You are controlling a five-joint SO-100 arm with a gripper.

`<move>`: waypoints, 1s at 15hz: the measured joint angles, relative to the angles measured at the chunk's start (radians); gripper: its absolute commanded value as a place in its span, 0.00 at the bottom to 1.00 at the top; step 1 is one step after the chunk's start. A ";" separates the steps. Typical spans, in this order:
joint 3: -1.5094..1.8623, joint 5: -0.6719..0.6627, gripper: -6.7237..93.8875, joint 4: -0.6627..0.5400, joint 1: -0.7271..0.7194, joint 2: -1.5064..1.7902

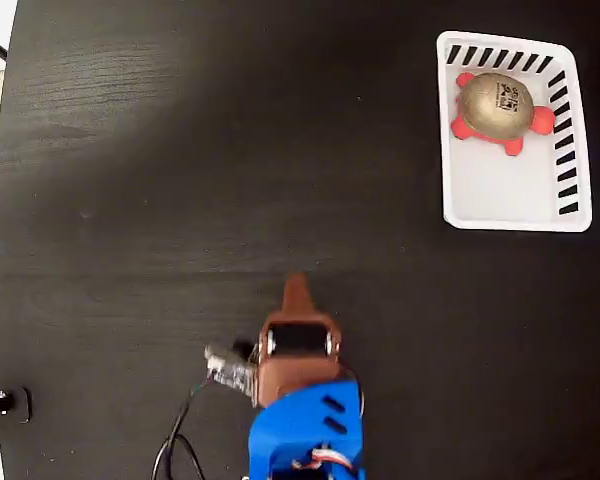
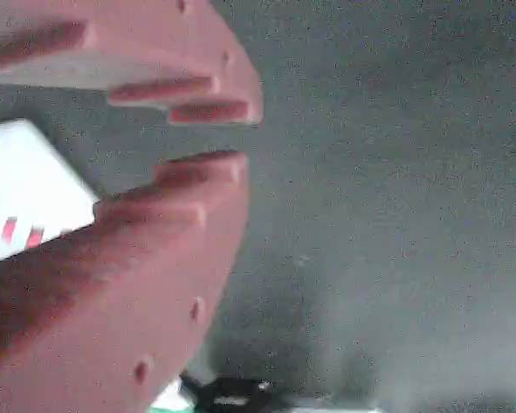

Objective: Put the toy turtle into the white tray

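Viewing from above, the fixed view shows a dark worktop (image 1: 180, 180) with a black clamp-like fitting (image 1: 2, 404) at its far left edge. Lower centre, the blue arm (image 1: 305, 435) carries a brown pincer (image 1: 297, 287) whose tip points up the picture, well apart from the tray; a small grey connector with black cables (image 1: 225, 368) sits just left of the wrist. At upper right stands the white tray (image 1: 500, 205), its slotted walls showing dark slits. The toy turtle (image 1: 498, 108) lies inside the tray, in the end nearer the top of the picture, gold shell up, red feet just visible around it.

The wrist view shows the reddish-brown pincer (image 2: 219, 136) close up: its two fingers stand slightly apart, a narrow gap between the tips, with nothing held. A white object (image 2: 26, 185) lies behind them at left, too blurred to identify.
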 measured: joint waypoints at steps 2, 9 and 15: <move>0.003 0.002 0.07 0.112 -0.031 0.097; 0.003 0.002 0.07 0.364 -0.075 0.202; 0.003 0.002 0.07 0.364 -0.067 0.202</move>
